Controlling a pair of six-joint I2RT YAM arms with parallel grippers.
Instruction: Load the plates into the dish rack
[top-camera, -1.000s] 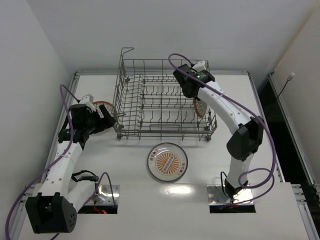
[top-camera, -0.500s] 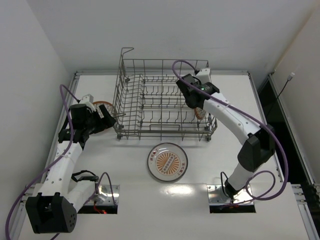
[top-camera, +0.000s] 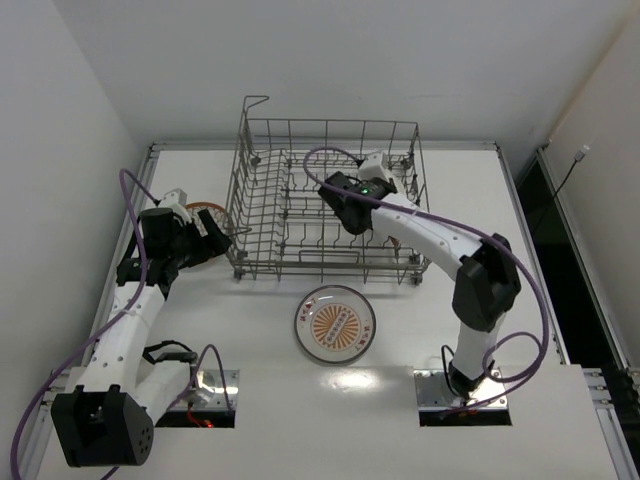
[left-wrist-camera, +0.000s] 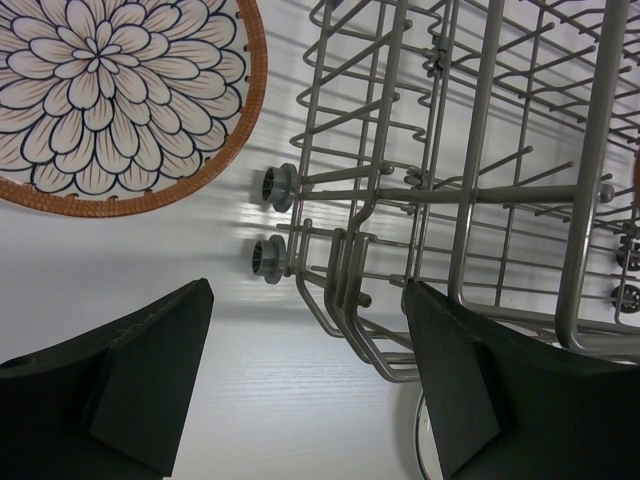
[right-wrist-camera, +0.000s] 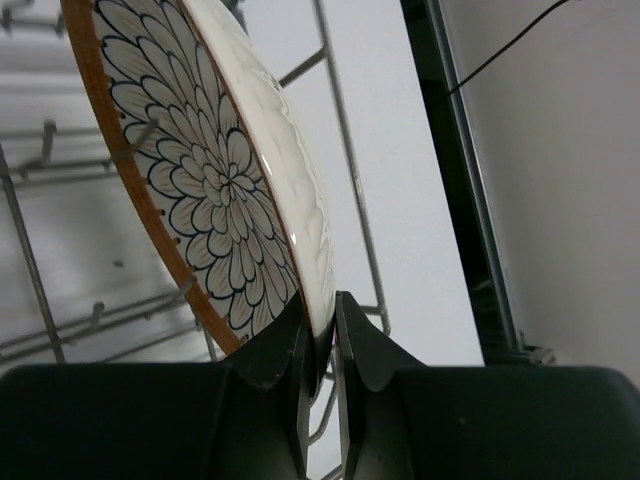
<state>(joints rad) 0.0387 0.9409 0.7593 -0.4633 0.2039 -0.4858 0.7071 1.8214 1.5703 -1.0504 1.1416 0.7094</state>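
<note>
Looking from the top, you see the right pincer hanging over the right part of the dish rack, with wire rows under it and only the left rack wall well off. The sunburst plate lies flat on the table in front of the rack, between the two arms. The left pincer sits just beside the rack's left wall, and the table flower plate lies flat right by it, so that one is for the left arm. Looking from the left wrist, you see its two fingers wide apart with nothing between them. The flower plate lies up and to the left of them, and the rack wall fills the right side, so room is tight that way. Looking from the right wrist, you see the fingers clamped on the rim of the held flower plate. It stands on edge, tipped a bit, reaching up and away from the pincer, with rack wires behind it. You will likely want to let it go now that it is down between the tines. If it turns, the rim may bump a wire.
</note>
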